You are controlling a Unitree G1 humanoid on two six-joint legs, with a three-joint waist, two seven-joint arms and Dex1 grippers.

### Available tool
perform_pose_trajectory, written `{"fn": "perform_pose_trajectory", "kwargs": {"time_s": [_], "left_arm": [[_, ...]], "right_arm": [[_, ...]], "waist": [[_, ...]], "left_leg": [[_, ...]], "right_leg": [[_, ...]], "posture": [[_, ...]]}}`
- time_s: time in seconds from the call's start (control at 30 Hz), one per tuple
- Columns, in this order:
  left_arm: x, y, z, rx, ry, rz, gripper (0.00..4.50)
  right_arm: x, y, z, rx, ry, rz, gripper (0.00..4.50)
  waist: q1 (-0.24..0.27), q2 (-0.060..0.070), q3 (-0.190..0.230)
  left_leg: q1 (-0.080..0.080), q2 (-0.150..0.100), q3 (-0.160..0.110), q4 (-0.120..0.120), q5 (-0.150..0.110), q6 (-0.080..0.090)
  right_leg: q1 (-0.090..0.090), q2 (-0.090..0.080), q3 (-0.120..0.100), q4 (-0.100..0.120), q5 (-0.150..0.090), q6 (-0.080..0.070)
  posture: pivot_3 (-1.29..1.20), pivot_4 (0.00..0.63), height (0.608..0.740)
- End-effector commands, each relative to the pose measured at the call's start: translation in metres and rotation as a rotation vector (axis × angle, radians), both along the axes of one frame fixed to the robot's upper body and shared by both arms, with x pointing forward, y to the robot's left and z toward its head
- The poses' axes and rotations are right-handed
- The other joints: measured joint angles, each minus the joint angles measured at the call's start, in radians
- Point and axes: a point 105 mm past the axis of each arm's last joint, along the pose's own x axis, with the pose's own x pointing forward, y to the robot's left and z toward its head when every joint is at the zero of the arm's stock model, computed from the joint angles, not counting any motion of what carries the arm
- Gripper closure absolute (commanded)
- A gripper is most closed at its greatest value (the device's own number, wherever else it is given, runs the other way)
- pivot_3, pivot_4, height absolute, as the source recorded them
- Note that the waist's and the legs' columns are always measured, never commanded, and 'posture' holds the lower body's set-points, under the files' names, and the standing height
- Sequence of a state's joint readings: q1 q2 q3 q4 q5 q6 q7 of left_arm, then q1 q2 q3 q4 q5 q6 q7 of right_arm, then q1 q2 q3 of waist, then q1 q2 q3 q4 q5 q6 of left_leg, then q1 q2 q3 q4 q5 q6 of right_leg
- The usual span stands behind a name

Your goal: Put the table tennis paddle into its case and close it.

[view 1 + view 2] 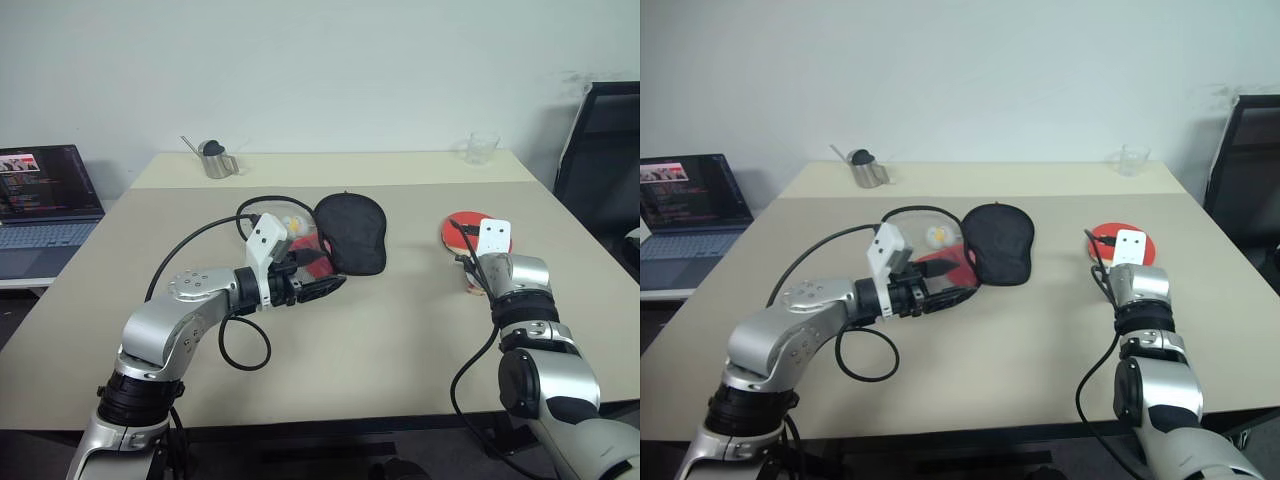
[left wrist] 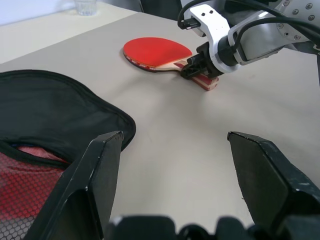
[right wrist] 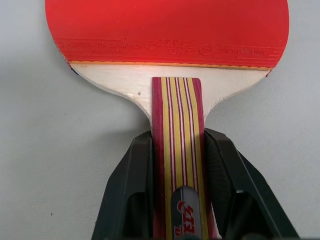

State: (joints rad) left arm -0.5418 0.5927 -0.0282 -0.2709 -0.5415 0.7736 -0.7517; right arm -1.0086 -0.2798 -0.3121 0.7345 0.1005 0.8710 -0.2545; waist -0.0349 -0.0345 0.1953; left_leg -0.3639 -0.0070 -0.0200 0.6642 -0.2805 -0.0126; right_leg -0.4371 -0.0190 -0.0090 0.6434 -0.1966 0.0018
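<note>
Between the right gripper's [image 3: 179, 187] two black fingers [image 3: 131, 192] sits the striped handle of the table tennis paddle [image 3: 170, 35], squeezed on both sides, its red face flat on the table [image 1: 400, 330] just past them. Beside the left gripper's [image 2: 175, 150] wide-apart, empty fingers lies the case [image 2: 45, 107].

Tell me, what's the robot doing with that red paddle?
The robot is getting ready to pack the paddle into its case. Its right gripper has its fingers closed around the paddle's striped handle, and the paddle lies flat on the table. The left gripper is open and waits by the case, with one finger near its red mesh side. The paddle isn't in the case yet.
</note>
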Motion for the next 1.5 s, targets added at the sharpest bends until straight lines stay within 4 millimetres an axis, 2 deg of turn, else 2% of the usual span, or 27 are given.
{"fn": "perform_pose_trajectory", "kwargs": {"time_s": [0.03,0.1,0.17,0.3,0.43,0.63,0.87,1.13,1.5], "left_arm": [[0.003,0.010,0.017,-0.013,-0.067,0.030,0.84],[0.005,0.012,0.019,-0.021,-0.071,0.036,0.84],[0.005,0.012,0.019,-0.022,-0.073,0.038,0.84],[0.006,0.013,0.021,-0.022,-0.078,0.044,0.84],[0.005,0.015,0.021,-0.018,-0.079,0.051,0.84],[0.001,0.017,0.021,-0.015,-0.079,0.059,0.84],[-0.007,0.021,0.019,-0.013,-0.070,0.093,0.84],[-0.015,0.030,0.018,-0.007,-0.058,0.143,0.84],[-0.025,0.039,0.018,0.008,-0.048,0.201,0.84]], "right_arm": [[0.008,0.007,0.046,-0.028,-0.127,0.032,3.42],[0.011,0.016,0.064,-0.033,-0.183,0.064,3.42],[0.011,0.027,0.073,-0.012,-0.209,0.089,3.42],[0.012,0.073,0.092,0.038,-0.264,0.213,3.42],[0.014,0.118,0.094,0.066,-0.279,0.332,3.42],[0.024,0.162,0.087,0.075,-0.294,0.443,3.42],[0.036,0.193,0.085,0.105,-0.322,0.506,3.42],[0.033,0.223,0.076,0.134,-0.316,0.578,3.42],[0.027,0.240,0.061,0.134,-0.300,0.613,3.42]], "waist": [[-0.001,0.000,0.000],[-0.003,0.001,0.000],[-0.005,0.001,0.001],[-0.010,0.001,0.001],[-0.012,0.001,0.001],[-0.006,0.001,0.001],[-0.006,0.001,0.001],[-0.009,0.001,0.001],[-0.007,0.001,0.001]], "left_leg": [[-0.001,0.000,0.000,0.000,0.000,0.000],[-0.002,0.000,0.000,-0.001,0.000,0.000],[-0.003,0.001,0.001,-0.002,0.000,0.000],[-0.003,0.001,0.000,-0.002,0.000,0.000],[-0.003,0.002,-0.001,-0.002,0.000,0.000],[-0.004,0.001,-0.001,-0.002,0.000,0.000],[-0.005,0.001,-0.002,-0.003,-0.001,0.001],[-0.005,0.002,-0.002,-0.003,-0.001,0.001],[-0.005,0.002,-0.002,-0.002,-0.001,0.001]], "right_leg": [[-0.001,0.000,0.000,0.000,0.000,0.000],[-0.004,0.000,0.000,0.000,0.001,-0.001],[-0.004,0.000,0.000,0.000,0.002,-0.004],[-0.005,0.000,0.000,0.000,0.002,-0.004],[-0.005,0.000,-0.001,0.000,0.002,-0.004],[-0.005,0.000,-0.001,0.000,0.002,-0.004],[-0.006,-0.002,-0.002,-0.001,0.002,-0.005],[-0.006,-0.003,-0.002,-0.001,0.002,-0.005],[-0.006,-0.003,-0.002,-0.001,0.002,-0.005]], "posture": [[0.00,0.150,0.740],[0.00,0.150,0.740],[0.00,0.150,0.740],[0.00,0.150,0.740],[0.00,0.150,0.740],[0.00,0.150,0.740],[0.00,0.150,0.740],[0.00,0.150,0.740],[0.00,0.150,0.740]]}}
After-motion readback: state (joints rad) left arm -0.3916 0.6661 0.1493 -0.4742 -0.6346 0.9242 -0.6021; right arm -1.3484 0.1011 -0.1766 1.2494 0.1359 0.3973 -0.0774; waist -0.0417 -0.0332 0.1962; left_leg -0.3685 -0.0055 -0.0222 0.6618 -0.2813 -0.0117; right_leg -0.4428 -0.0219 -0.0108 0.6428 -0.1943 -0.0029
